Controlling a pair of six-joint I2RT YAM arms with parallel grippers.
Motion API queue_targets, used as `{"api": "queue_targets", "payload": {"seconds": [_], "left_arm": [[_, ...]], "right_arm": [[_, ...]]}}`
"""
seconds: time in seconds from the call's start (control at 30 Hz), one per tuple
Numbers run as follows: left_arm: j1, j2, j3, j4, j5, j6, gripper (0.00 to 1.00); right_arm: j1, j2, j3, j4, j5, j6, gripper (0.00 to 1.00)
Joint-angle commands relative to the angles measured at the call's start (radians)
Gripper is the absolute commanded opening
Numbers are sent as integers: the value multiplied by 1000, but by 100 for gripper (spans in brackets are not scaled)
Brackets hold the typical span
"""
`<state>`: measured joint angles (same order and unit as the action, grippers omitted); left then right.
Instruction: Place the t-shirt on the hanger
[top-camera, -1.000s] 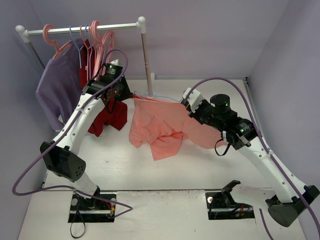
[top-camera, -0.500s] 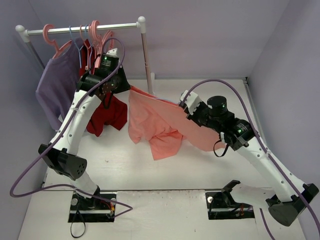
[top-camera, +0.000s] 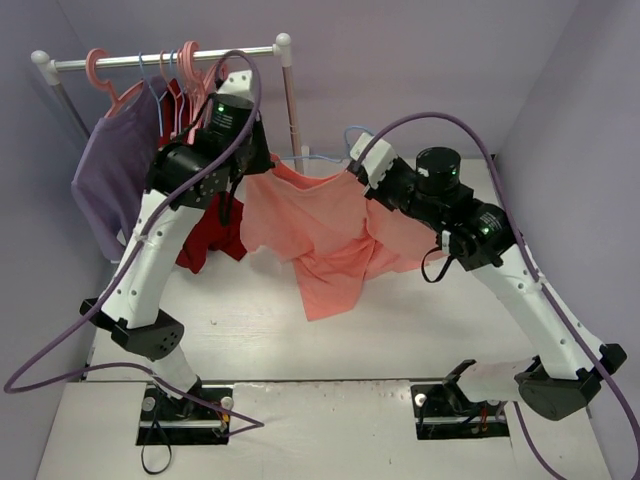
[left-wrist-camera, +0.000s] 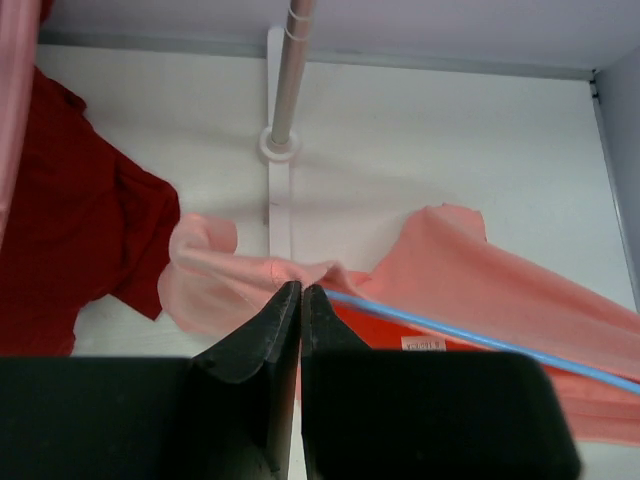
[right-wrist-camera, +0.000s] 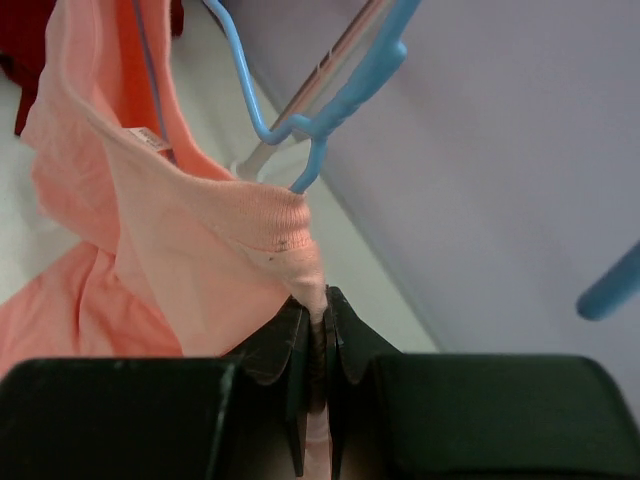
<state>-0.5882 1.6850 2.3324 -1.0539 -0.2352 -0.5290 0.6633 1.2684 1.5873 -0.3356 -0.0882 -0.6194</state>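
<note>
The salmon t-shirt hangs in the air, stretched between both grippers above the table. My left gripper is shut on its left shoulder edge; in the left wrist view the cloth bunches at the fingertips. The light-blue wire hanger runs from those tips to the right inside the shirt. My right gripper is shut on the ribbed collar, shown in the right wrist view. The hanger's hook sticks up out of the neck opening and shows in the top view.
A clothes rack rail stands at the back left with pink plastic hangers, a lavender shirt and a dark red garment. The rack's right pole rises just behind my left gripper. Purple walls close the back and right.
Both grippers have risen and moved toward the back wall with the t-shirt. The shirt hangs higher, and the blue hook now shows above the collar.
</note>
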Motion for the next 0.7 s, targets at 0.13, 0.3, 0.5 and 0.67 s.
{"api": "queue_targets", "payload": {"seconds": [0.13, 0.3, 0.5, 0.67], "left_arm": [[-41, 22, 325, -2, -75, -13, 0], [-95, 10, 280, 4, -73, -35, 0], [-146, -13, 135, 15, -99, -78, 0], [-171, -2, 119, 20, -92, -52, 0]], "right_arm": [[58, 60, 219, 134, -120, -26, 0], [58, 39, 112, 204, -131, 7, 0], [56, -23, -60, 308, -137, 67, 0], [29, -60, -141, 345, -150, 107, 0]]}}
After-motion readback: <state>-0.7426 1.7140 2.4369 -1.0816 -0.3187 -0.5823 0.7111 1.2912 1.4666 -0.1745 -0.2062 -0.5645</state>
